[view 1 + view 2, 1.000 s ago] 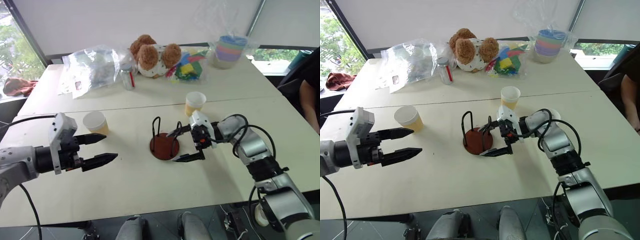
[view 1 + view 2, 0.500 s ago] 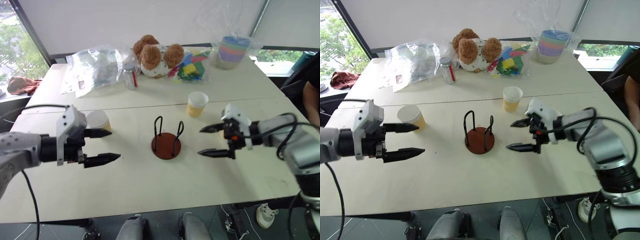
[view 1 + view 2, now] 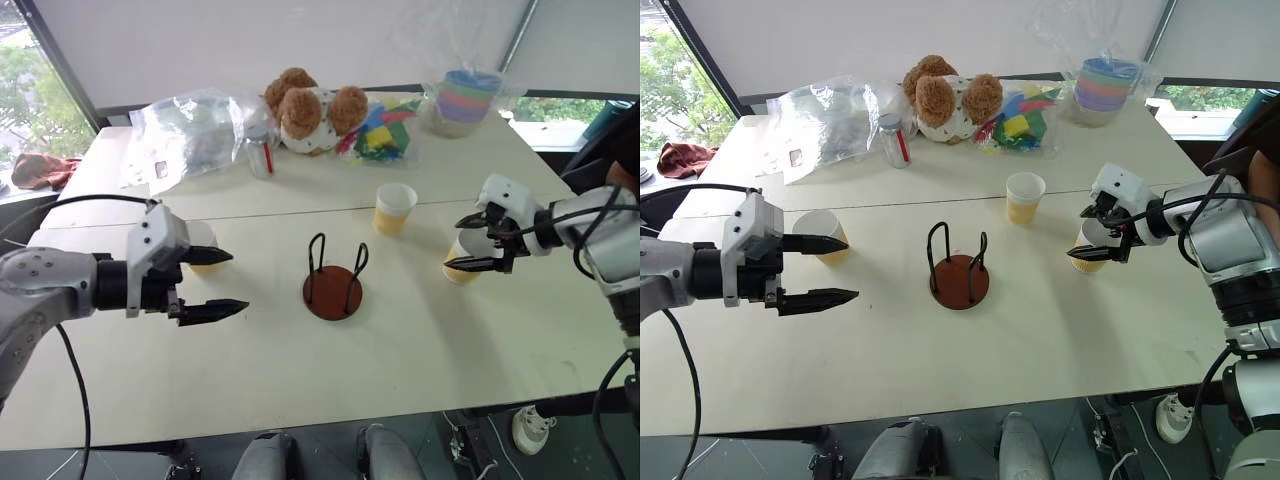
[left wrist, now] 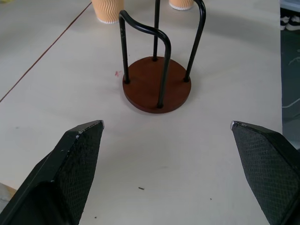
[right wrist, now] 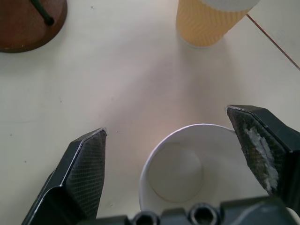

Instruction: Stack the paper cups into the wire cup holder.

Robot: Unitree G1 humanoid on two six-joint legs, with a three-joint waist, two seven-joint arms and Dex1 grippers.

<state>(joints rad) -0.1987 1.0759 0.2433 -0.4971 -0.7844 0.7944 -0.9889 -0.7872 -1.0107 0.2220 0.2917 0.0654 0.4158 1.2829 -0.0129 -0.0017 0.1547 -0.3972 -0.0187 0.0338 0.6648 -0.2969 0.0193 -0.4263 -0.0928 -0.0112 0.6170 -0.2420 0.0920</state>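
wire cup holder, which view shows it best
The left wrist view: the wire cup holder sits close and whole, empty, its loops upright on the red base. Both eye views show it whole but farther off. The right wrist view catches an edge of its base.

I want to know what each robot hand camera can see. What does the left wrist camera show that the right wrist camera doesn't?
The left wrist view shows the whole wire cup holder with its black loops standing upright, framed by the open left claw.

The right wrist view looks down into an upright paper cup sitting between the fingers of the open right claw, not yet gripped.

Both views show the pale table, the holder's dark red base and a yellow cup beyond it.
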